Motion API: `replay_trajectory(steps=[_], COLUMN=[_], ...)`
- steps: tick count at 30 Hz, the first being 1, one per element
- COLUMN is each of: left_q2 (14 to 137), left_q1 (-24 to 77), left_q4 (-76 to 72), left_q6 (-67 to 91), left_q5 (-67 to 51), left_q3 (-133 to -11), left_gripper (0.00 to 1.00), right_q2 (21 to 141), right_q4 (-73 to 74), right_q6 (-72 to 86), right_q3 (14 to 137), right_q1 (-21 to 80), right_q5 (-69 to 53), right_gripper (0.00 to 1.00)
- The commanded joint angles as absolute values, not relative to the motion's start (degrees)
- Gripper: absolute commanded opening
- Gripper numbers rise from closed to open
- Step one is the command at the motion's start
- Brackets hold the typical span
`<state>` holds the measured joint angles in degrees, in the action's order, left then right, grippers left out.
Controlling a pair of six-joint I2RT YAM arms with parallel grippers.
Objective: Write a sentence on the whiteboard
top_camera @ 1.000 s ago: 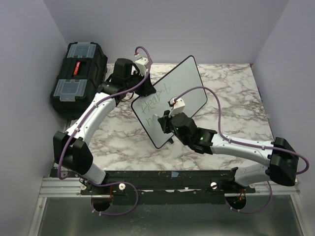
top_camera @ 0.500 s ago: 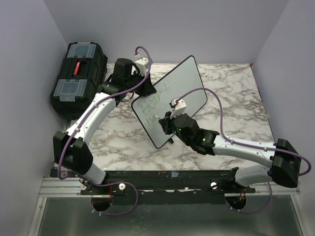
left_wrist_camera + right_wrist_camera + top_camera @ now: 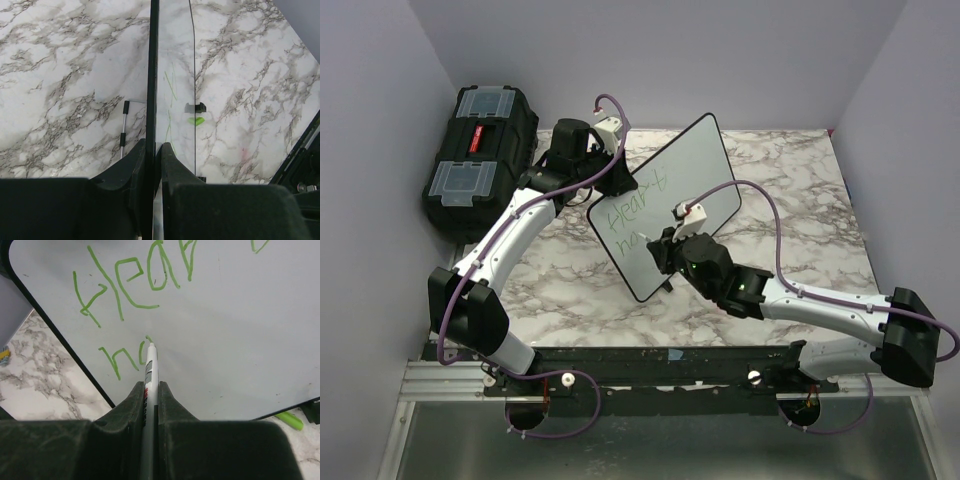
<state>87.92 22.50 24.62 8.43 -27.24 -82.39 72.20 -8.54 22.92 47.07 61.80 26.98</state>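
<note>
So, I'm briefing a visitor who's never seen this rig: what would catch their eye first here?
A whiteboard is propped up at a tilt mid-table, its edge pinched by the left fingers, with green writing on it. The right fingers hold a marker, tip on the second line. A black toolbox sits far left.

Black-edged whiteboard (image 3: pixel 698 165) tilted on edge, green sentence (image 3: pixel 131 276) "Heart" above apparently "ho".
</note>
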Motion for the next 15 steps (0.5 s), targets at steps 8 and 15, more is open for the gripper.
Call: replay_trajectory(steps=[8, 15], left_q2=[88.77, 88.68], left_q1=[23.29, 23.29], left_q4=[29.46, 29.36], left_q6=[3.78, 3.82], left_q5=[-24.08, -24.27], left_q3=[-80.60, -80.51], left_gripper=[0.00, 0.00], right_q2=[74.50, 76.50], right_q4=[-9.92, -9.94], right_q6=[22.86, 22.92], right_q3=[50.25, 51.83], right_q1=[61.66, 61.13], right_q5=[31.64, 31.62], right_gripper=[0.01, 0.01])
